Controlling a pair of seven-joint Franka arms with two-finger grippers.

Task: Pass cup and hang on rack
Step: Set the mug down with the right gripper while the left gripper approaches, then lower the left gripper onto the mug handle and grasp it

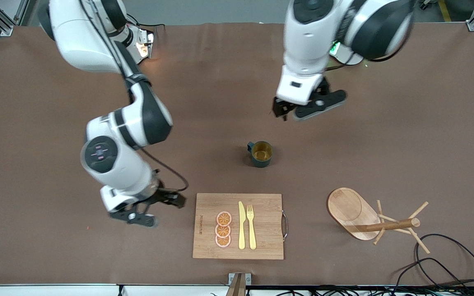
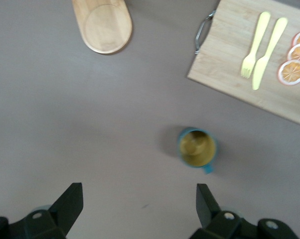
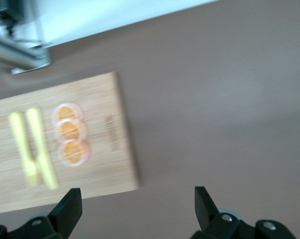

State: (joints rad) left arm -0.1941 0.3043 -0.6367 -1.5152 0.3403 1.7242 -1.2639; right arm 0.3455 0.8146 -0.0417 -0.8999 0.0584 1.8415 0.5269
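Observation:
The dark teal cup [image 1: 261, 153] with its yellow inside stands upright on the brown table, handle toward the right arm's end; it also shows in the left wrist view as the cup [image 2: 197, 148]. The wooden rack [image 1: 354, 211] sits nearer the front camera, toward the left arm's end, with its post [image 1: 389, 225] and thin pegs showing; the left wrist view catches only the rack's oval base [image 2: 104, 25]. My left gripper [image 1: 298, 112] [image 2: 139, 206] hangs open over bare table on the bases' side of the cup. My right gripper [image 1: 159, 209] [image 3: 137, 206] is open and empty beside the cutting board.
A bamboo cutting board [image 1: 261, 246] [image 2: 225, 59] [image 3: 115, 149] with a metal handle carries a yellow knife [image 1: 241, 226], a yellow fork [image 1: 251, 227] and orange slices [image 1: 223, 229]. Black cables [image 1: 447, 263] lie by the table's front edge near the rack.

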